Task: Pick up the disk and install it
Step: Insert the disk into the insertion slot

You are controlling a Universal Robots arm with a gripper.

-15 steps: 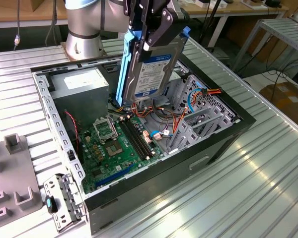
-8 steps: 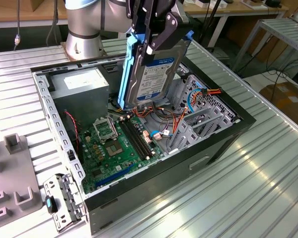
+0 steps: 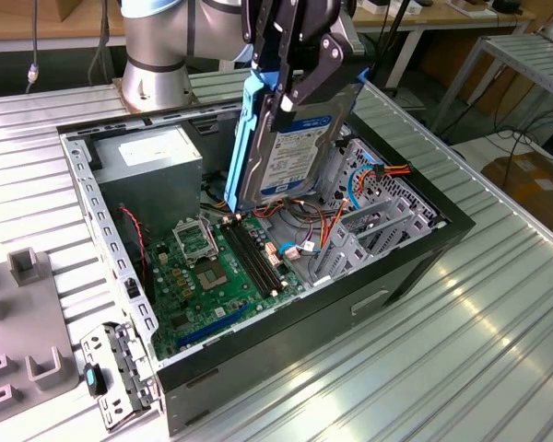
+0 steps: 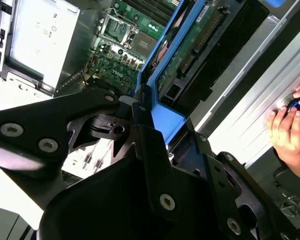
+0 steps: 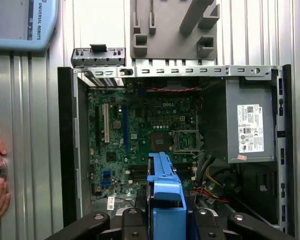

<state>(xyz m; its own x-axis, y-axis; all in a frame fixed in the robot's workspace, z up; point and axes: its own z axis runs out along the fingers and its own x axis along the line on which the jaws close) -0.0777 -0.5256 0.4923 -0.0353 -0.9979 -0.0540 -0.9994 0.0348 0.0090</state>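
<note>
Disk [image 3: 295, 138], the flat rectangular silver-metal hard drive with a white-and-blue label and a blue plastic carrier frame, is held clear of the ribbed metal table [image 3: 498, 350], so the pick-up is judged done. The installing is judged left to do, as no bay is yet entered.

Taken from the exterior view's left, a small grey metal bracket with a blue latch [image 3: 111, 373] is laid on the table beside the open black computer case [image 3: 396, 276]. Inside the case, a grey metal power-supply box [image 3: 152, 170] and a green motherboard [image 3: 212, 267] are seen. Above the board the disk is hung on edge, tilted, with its lower end near the memory slots. A grey metal drive cage [image 3: 373, 226] is set just to its right.

The black two-finger gripper [image 3: 278, 92] is clamped across the disk's upper end. The silver-and-blue arm [image 3: 157, 46] is bent over the case from its base at the rear, with the wrist pointed downward.
</note>
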